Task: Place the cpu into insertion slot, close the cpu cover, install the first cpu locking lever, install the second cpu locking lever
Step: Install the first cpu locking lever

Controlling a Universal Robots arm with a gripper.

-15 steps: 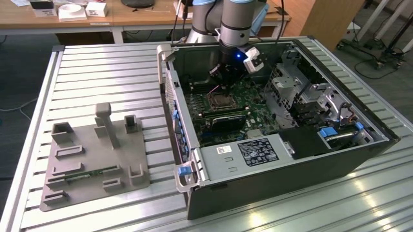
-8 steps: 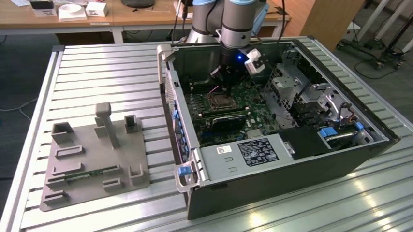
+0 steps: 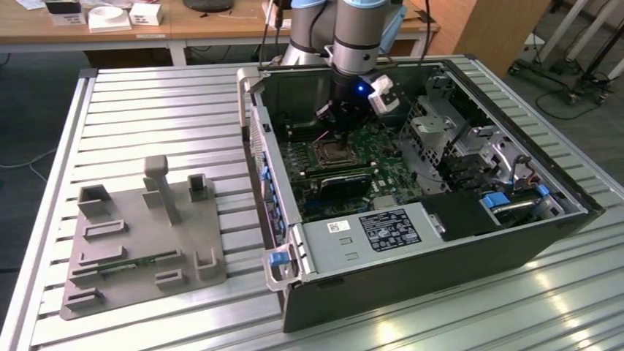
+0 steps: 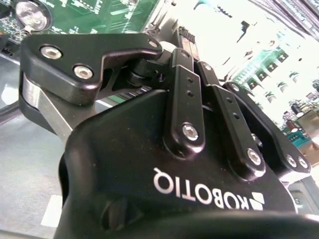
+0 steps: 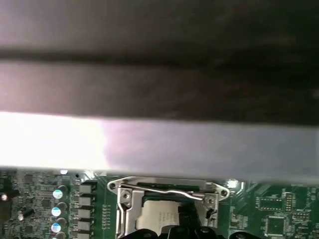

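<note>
1. In the first wrist view you see the cpu (image 5: 155, 219) cut off by the picture's edge and partly behind the dark tool (image 5: 189, 226).
2. A blurred grey band (image 5: 159, 99) hides whatever lies past it.

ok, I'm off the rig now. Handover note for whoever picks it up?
The gripper hangs inside the computer case, just above the socket; it is shut, holding nothing.
Done: the cpu sits in the socket, and the cover looks to be down around it.
A lever wire lies across one cover edge.
Left: neither lever's latching can be confirmed.
</note>
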